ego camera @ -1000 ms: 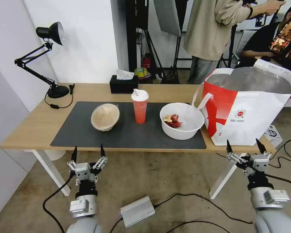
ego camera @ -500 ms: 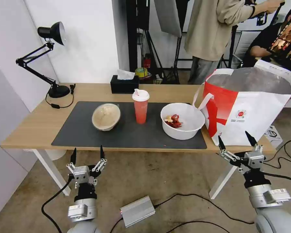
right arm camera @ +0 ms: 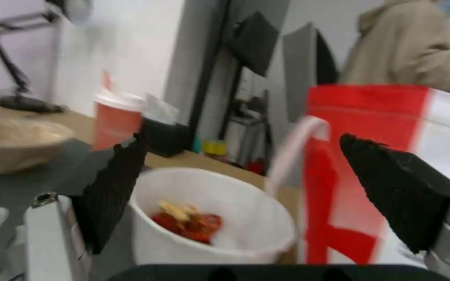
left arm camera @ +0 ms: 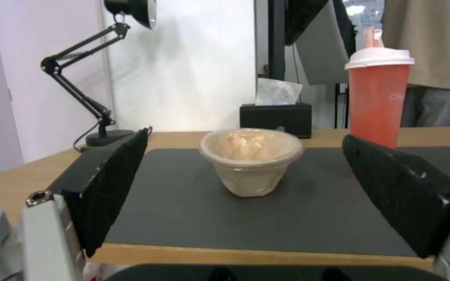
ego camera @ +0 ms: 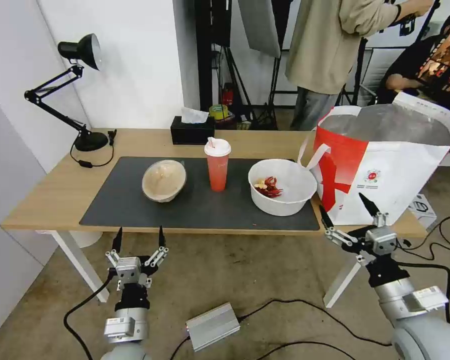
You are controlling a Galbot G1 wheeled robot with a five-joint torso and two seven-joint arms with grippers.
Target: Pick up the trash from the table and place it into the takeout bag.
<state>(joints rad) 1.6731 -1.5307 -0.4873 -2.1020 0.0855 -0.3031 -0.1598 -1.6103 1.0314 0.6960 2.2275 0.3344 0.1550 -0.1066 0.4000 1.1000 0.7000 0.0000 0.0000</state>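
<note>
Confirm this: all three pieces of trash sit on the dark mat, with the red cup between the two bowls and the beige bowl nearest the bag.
Not quite. The head view shows the white bowl nearest the bag, not the beige bowl. The rest holds: all three sit on the mat, the red cup between the bowls.

Both arms reach forward from the bottom of the head view, wrists straight and jaws pointing up and ahead.

The left gripper [ego camera: 138, 237] sits low, in front of the near edge of the worktop [ego camera: 50, 200] and higher than its surface. Its two black fingers [left arm camera: 111, 183] are spread wide and level with each other.

The right gripper [ego camera: 346, 210] is raised higher, at the worktop's near edge, and is rolled so that one fingertip stands above the other. Its jaws are likewise spread wide, gripping nothing. Grey cylindrical forearm links show behind both wrists.
</note>
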